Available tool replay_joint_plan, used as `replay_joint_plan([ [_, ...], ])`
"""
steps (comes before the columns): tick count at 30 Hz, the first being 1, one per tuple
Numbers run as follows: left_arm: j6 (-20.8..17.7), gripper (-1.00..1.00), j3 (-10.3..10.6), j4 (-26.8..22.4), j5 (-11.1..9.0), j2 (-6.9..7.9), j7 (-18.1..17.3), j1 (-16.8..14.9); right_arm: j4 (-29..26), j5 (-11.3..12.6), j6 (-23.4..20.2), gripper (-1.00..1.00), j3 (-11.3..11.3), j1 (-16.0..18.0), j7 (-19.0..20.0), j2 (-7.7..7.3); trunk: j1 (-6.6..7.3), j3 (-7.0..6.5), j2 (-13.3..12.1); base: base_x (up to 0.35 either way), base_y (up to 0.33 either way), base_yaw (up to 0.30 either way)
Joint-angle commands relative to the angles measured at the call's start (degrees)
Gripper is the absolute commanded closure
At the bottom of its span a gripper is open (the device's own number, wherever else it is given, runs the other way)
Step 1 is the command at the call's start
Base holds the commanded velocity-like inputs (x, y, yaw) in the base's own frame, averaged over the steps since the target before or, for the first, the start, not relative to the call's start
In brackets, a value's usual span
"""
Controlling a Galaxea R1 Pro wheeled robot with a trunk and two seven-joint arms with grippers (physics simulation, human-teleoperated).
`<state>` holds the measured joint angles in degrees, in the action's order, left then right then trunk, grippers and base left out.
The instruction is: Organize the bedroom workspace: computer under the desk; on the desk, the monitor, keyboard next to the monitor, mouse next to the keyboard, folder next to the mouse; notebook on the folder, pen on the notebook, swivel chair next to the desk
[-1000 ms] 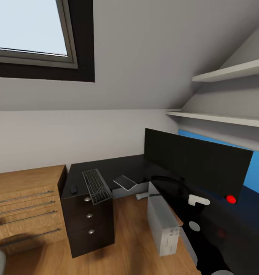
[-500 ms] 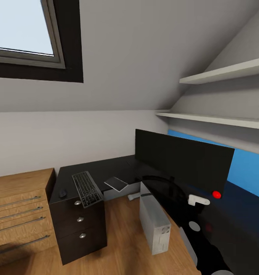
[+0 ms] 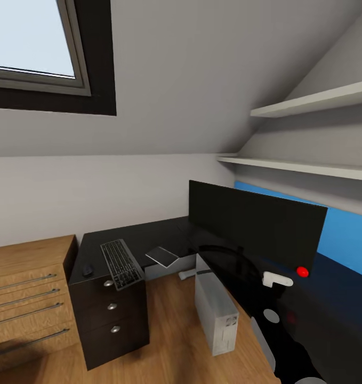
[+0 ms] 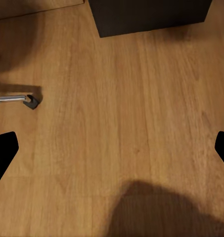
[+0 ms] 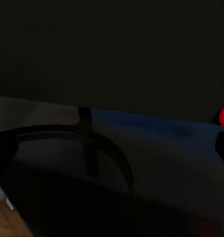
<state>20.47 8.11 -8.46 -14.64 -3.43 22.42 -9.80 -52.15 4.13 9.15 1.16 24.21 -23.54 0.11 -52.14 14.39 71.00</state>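
Monitor (image 3: 255, 226) stands on the dark desk (image 3: 138, 234) just ahead of the right arm, long axis running left-far to right-near; keyboard (image 3: 121, 263) and mouse (image 3: 88, 270) lie well left. Left gripper (image 4: 112, 148) hangs spread over floor (right fingers: cannot tell).

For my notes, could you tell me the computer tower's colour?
Light grey computer tower, clearest in the head view.
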Motion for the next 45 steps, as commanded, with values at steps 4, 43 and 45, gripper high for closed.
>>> replay_joint_plan([
  [4,0.18,-1.00,0.50,0.02,-0.47,0.01,0.26,-0.04,0.03,0.44,0.34,-1.00,0.09,0.05,-0.19,-0.04,0.00,0.03,0.05,0.000,0.000,-0.118],
  [43,0.18,-1.00,0.50,0.02,-0.47,0.01,0.25,-0.04,0.13,0.44,0.34,-1.00,0.09,0.05,-0.19,-0.11,0.00,-0.84,0.05,0.000,0.000,-0.244],
  [45,0.18,-1.00,0.50,0.02,-0.47,0.01,0.26,-0.04,0.13,0.44,0.34,-1.00,0.09,0.05,-0.19,-0.11,0.00,-0.88,0.05,0.000,0.000,-0.261],
])
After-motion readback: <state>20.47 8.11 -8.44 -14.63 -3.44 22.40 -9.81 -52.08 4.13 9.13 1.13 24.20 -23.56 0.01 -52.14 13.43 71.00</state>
